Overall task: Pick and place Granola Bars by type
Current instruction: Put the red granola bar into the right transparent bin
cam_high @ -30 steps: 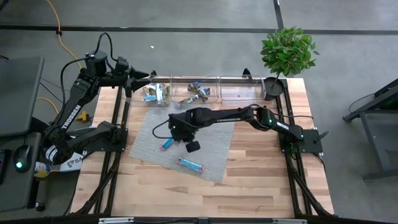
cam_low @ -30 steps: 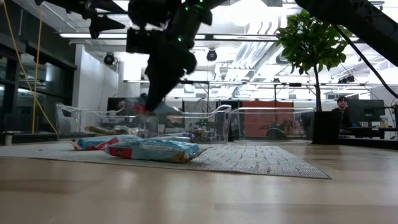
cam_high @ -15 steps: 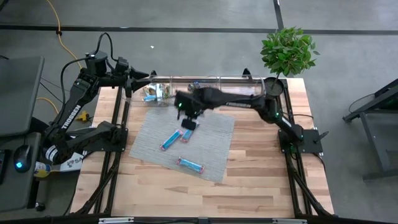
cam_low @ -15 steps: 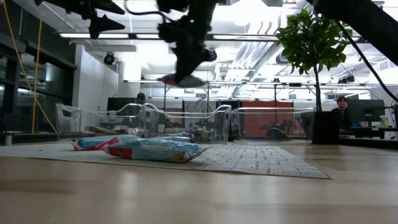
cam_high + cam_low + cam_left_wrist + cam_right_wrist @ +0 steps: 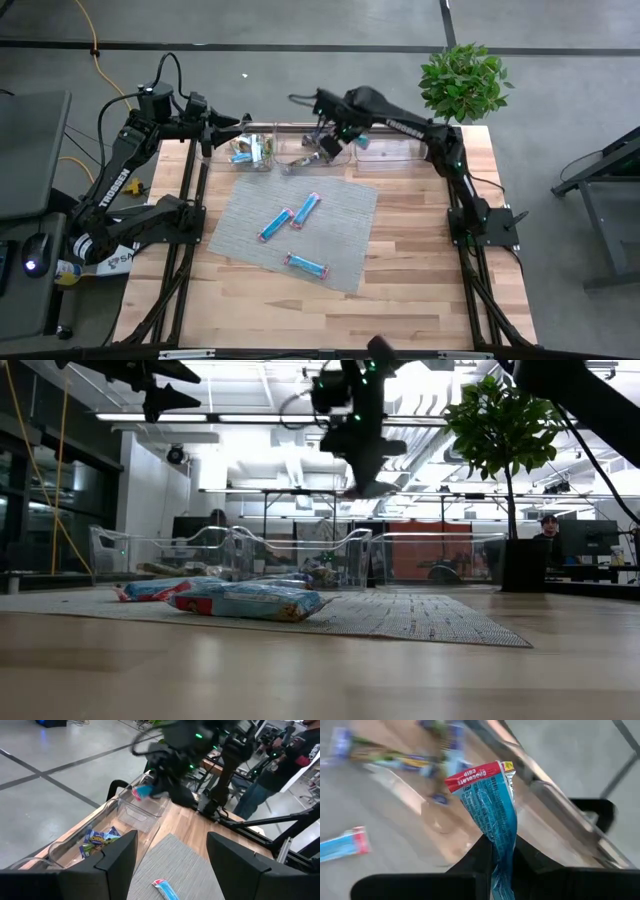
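My right gripper hangs above the clear bins at the table's far edge, shut on a bright blue granola bar with a red end. Three more blue bars with pink ends lie flat on the grey mat: two side by side and one nearer. The left bin holds blue and yellow-green bars, and the middle bin holds silvery-dark ones. My left gripper waits open at the far left corner, beside the left bin. My right gripper pinches the blue bar between its two fingers at one end of the wrapper. The red end sticks out past the fingertips. The bar is lifted clear, above the bins.
A third clear bin stands to the right of the other two, with no bars showing in it. A potted plant stands at the far right corner. People show in the room beyond the table.
My right gripper, still shut on the blue bar, has risen from over the mat and swung toward the far edge and to the right, ending above the bins. A bar it had covered on the mat now shows. The left arm has kept still.
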Robot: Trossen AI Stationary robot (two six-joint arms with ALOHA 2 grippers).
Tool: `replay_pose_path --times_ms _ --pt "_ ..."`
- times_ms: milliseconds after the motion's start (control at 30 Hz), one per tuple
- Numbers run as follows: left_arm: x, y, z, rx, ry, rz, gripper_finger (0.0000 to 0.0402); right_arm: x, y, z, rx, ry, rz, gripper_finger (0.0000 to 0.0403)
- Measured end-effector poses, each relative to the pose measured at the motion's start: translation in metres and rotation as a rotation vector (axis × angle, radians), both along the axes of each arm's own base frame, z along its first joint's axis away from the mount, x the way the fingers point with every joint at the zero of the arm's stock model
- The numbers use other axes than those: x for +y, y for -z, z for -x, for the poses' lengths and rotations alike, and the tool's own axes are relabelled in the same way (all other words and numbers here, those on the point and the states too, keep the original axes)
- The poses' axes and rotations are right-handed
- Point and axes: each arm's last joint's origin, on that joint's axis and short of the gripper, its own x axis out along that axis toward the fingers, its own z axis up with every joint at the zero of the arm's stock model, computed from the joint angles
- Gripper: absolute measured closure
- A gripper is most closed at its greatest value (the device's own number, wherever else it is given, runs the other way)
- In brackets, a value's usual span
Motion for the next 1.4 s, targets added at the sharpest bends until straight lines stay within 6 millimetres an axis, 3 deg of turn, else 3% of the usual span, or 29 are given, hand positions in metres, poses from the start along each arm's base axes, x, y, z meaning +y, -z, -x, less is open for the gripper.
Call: replay_pose_path --times_ms 300,467,733,900,1100,1400 --pt "0.0 0.001 0.0 0.003 0.0 0.006 0.0168 -0.053 0.003 0.042 0.08 0.128 -0.084 0.0371" --pt "-0.001 0.001 0.0 0.012 0.005 -0.004 0.0168 -0.07 0.012 0.055 0.1 0.173 -0.129 0.0371" --pt "-0.001 0.002 0.0 0.022 0.01 -0.009 0.0168 -0.07 0.071 0.068 0.264 0.17 -0.31 0.0371" --pt "-0.001 0.002 0.0 0.022 0.011 -0.013 0.0168 -0.067 0.089 0.07 0.289 0.143 -0.364 0.0371" --pt "-0.001 0.002 0.0 0.022 0.011 -0.013 0.0168 -0.067 0.092 0.067 0.25 0.043 -0.411 0.035" --pt "-0.001 0.002 0.0 0.022 0.011 -0.014 0.0168 -0.067 0.085 0.07 0.234 -0.056 -0.427 0.0252"
